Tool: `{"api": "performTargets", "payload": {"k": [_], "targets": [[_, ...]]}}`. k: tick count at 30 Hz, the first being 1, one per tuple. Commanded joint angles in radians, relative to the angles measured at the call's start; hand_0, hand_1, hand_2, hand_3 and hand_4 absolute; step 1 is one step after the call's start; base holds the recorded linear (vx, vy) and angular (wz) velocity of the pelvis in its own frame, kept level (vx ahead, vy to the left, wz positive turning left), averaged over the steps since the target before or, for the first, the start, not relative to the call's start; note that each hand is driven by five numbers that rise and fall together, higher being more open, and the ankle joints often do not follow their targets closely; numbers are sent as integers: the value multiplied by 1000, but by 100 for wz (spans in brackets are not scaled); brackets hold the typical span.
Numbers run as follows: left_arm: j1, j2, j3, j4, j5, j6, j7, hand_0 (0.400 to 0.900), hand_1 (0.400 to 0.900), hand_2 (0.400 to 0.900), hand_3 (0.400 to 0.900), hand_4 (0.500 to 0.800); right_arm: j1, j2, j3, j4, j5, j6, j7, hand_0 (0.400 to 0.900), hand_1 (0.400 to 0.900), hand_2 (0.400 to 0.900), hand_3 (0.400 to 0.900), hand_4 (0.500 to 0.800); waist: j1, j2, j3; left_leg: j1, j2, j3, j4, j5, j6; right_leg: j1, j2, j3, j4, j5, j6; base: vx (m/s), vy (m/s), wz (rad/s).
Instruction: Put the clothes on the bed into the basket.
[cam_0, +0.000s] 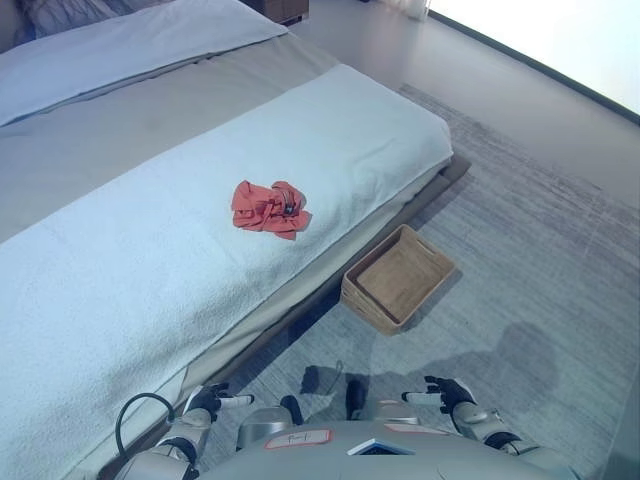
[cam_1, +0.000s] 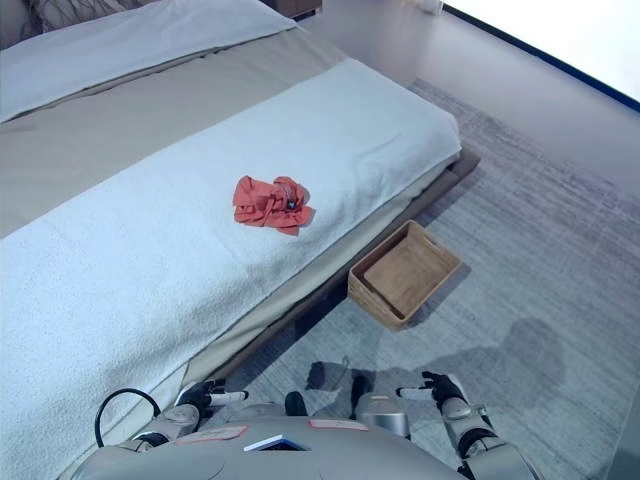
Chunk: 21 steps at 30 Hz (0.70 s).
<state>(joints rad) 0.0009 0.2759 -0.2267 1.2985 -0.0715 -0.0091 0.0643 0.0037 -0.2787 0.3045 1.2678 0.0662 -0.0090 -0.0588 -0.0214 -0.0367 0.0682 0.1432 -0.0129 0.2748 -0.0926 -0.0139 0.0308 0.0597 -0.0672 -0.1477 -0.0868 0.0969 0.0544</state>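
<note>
In the left eye view, a crumpled red garment (cam_0: 268, 208) is lying on the pale blue blanket (cam_0: 150, 270) that is covering the foot part of the bed (cam_0: 120, 140), nearer the bed's foot edge than its middle and well back from the foot corner. A small dark patch is showing on the garment's right part. A woven basket (cam_0: 398, 279) is standing on the grey carpet (cam_0: 530, 260) just beside the bed's foot edge, below and to the right of the garment; it is holding nothing. A pillow (cam_0: 130, 40) is resting at the far head end. The left hand (cam_0: 212, 402) is hanging low by the bed's near edge, its fingers relaxed and a white-tipped one pointing sideways, gripping nothing. The right hand (cam_0: 443, 394) is hovering over the carpet, fingers likewise loose and empty.

In the right eye view, the same garment (cam_1: 270, 203) is sitting on the blanket (cam_1: 150, 260), apart from both hands. The basket (cam_1: 404, 273) is lying on the carpet (cam_1: 540, 250), close to the bed frame. The left hand (cam_1: 205, 398) and the right hand (cam_1: 432, 388) are both showing near the bottom edge, well apart from each other, fingers extended and holding nothing.
</note>
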Motion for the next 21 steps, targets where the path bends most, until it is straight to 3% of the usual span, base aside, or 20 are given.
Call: {"api": "performTargets", "payload": {"k": [1,21], "targets": [[-70,-8,-13,57,29,-9,8,900,900,900,900,800,-82,-43,-10,53,-2,-6,-25,900,900,900,900,800,20,41,26,35,5,-8,5,-64,-51,4,47,11,19,-59,50,0,0,0],[-66,-4,-8,60,25,-3,23,900,900,900,900,800,-81,-46,-11,50,2,-5,-30,900,900,900,900,800,20,45,34,34,10,-19,5,-64,-48,-8,54,16,52,-84,41,0,-1,0]]}}
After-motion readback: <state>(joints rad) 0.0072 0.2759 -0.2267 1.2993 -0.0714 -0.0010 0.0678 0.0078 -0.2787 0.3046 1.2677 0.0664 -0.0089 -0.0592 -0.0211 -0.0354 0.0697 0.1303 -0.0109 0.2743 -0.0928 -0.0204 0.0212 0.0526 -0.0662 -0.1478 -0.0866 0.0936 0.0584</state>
